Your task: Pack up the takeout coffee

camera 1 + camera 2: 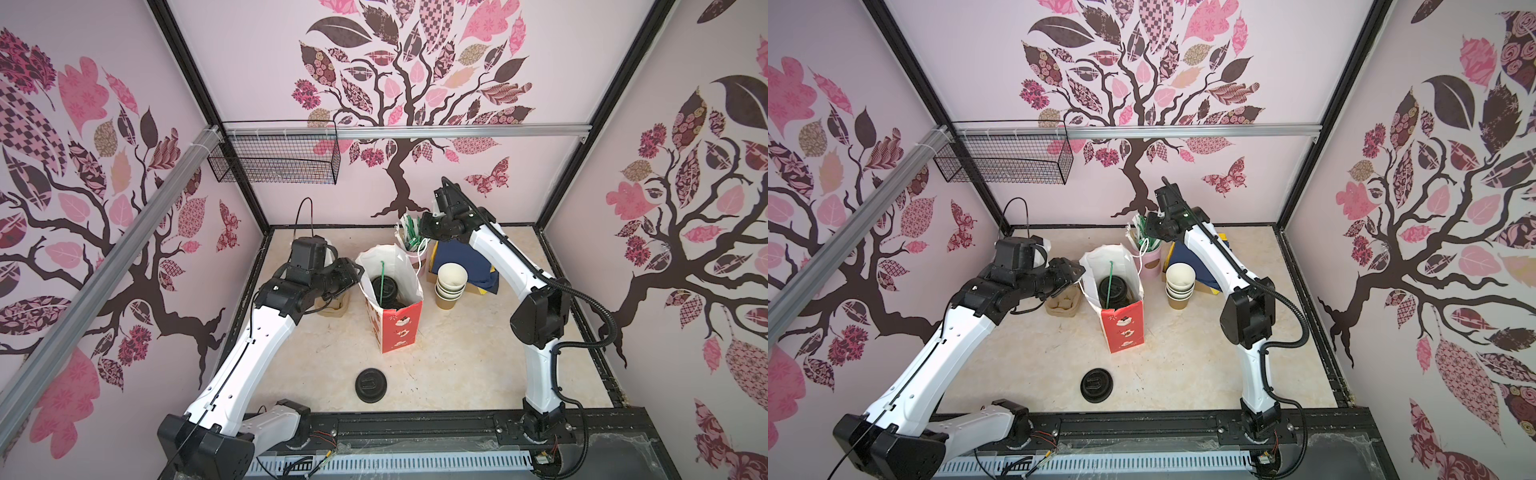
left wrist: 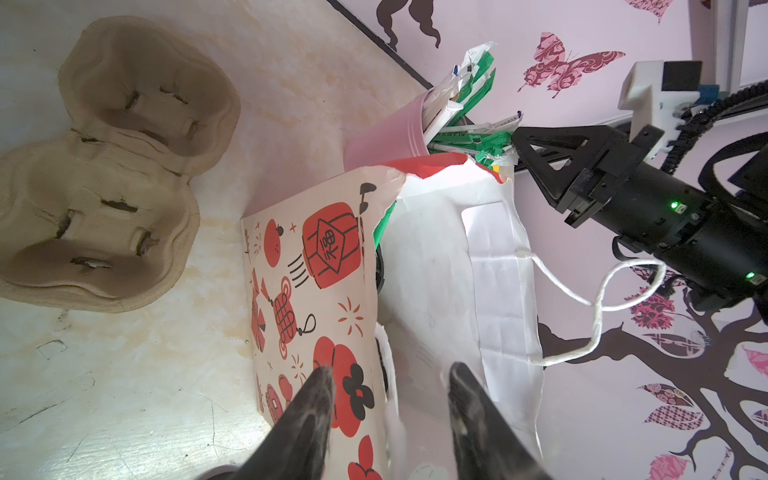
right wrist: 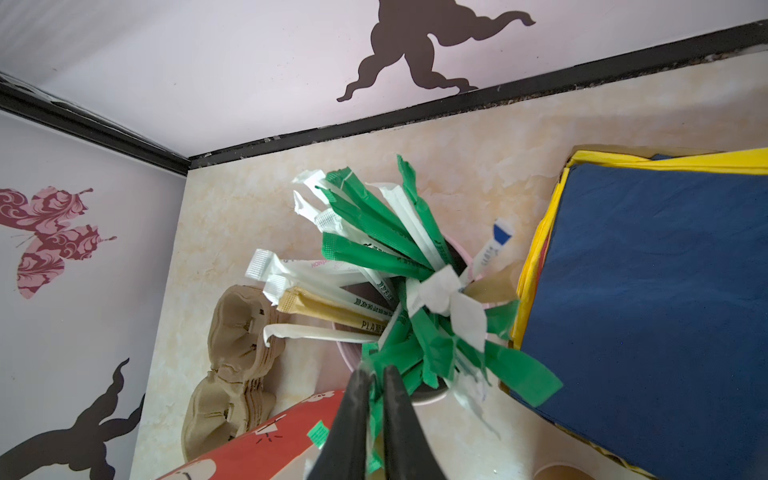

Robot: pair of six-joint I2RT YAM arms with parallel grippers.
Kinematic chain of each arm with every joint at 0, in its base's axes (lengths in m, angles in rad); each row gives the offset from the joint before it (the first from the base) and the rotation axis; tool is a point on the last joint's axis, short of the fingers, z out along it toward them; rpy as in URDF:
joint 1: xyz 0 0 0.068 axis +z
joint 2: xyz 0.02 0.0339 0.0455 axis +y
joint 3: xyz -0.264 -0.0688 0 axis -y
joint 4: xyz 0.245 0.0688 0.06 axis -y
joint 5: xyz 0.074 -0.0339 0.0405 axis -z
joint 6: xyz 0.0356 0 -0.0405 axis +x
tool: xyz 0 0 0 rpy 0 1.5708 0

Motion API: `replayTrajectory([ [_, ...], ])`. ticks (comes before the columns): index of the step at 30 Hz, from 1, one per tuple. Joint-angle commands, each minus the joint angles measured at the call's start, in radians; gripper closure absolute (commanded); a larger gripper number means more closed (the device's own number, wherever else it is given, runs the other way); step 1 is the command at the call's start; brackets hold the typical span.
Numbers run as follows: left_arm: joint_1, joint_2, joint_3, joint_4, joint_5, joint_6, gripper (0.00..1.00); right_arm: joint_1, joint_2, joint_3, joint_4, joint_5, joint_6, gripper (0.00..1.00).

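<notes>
— How's the right gripper (image 3: 376, 372)?
— Pinched on a green wrapper (image 3: 395, 355) in the pink cup (image 1: 1150, 262) at the tabletop's (image 1: 457, 365) back edge.
— And the left gripper (image 2: 390, 368)?
— Spread astride the paper bag's (image 1: 400, 328) rim, mid-tabletop. The takeout coffee (image 1: 384, 286) sits inside, black lids showing.
— Surroundings?
— Beige marbled tabletop, a loose lid (image 1: 371, 385) near its front edge, and pink walls (image 1: 257, 62) with tree decals.

The paper bag (image 2: 291, 299) bears "福" on a printed lantern; a tan straw wrapper (image 3: 332, 311) reads "PLA".
</notes>
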Motion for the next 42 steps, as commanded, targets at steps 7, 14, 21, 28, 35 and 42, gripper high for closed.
replayTrajectory([
  [7,0.004,-0.012,0.013,0.002,0.001,0.017,0.52,-0.001,0.049,0.029,-0.015,0.001,-0.003,1.0],
  [14,0.004,-0.017,0.02,0.001,-0.015,0.025,0.52,-0.001,0.002,0.082,-0.022,-0.005,-0.002,1.0],
  [21,0.004,-0.063,0.067,-0.001,-0.145,0.131,0.42,-0.001,-0.096,0.095,-0.036,-0.022,-0.024,1.0],
  [28,0.004,-0.041,0.136,0.127,-0.109,0.317,0.39,-0.001,-0.181,0.1,-0.048,-0.026,-0.052,1.0],
  [35,-0.018,0.046,0.199,0.3,0.077,0.499,0.39,-0.001,-0.256,0.15,-0.05,-0.045,-0.068,1.0],
  [42,-0.055,0.102,0.224,0.342,0.01,0.525,0.39,-0.001,-0.273,0.327,-0.119,-0.031,-0.109,1.0],
])
